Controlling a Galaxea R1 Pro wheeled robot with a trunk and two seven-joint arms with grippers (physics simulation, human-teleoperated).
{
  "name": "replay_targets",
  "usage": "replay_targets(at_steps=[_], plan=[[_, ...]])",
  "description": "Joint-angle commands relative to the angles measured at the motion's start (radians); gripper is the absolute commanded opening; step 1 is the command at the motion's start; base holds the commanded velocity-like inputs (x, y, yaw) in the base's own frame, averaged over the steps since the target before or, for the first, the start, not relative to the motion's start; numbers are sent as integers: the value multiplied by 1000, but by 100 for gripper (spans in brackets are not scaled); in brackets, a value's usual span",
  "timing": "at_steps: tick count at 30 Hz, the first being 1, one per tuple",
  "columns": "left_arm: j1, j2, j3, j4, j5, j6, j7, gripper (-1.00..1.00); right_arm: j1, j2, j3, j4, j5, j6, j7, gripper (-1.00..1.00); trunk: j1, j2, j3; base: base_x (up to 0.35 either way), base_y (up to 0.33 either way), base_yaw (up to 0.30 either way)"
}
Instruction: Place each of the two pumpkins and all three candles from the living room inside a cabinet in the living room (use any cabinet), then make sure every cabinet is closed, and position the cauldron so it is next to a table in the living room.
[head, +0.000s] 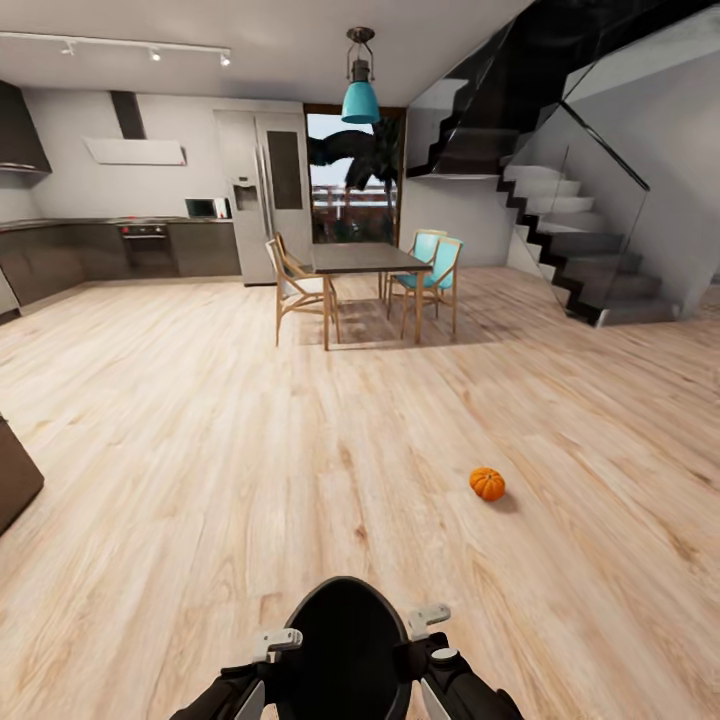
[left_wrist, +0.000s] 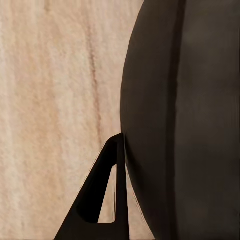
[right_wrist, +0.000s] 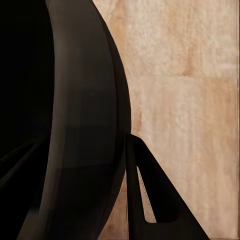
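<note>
Your two end effectors, left (head: 275, 640) and right (head: 428, 618), seem clamped on the cauldron (head: 345, 650) above pale plank floor (head: 200, 450); a pumpkin (head: 487, 484) lies ahead, dining table (head: 365, 260) beyond.

Left arm: low at the head view's bottom edge, dark forearm angled inward, pale wrist bracket raised.
Left gripper (left_wrist: 120, 150): one dark triangular finger (left_wrist: 95, 200) lies flat against the cauldron (head: 345, 650) wall; the other is hidden.
Right arm: mirrors the left, forearm angled inward.
Right gripper (right_wrist: 125, 150): one finger (right_wrist: 160, 200) outside the cauldron's rim, the other dimly inside, clamping the wall.
</note>
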Motion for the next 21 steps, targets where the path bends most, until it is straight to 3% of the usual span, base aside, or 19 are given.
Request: replay_targets(at_steps=[1,21], plan=[[0,-1,-10,1,8,7,-1,-100,-1,0,27,-10,-13,1,30,-100,0,0,-1,0,0,-257],[0,-1,-10,1,8,7,-1,-100,-1,0,27,-10,-13,2,30,-100,0,0,-1,0,0,-257]])
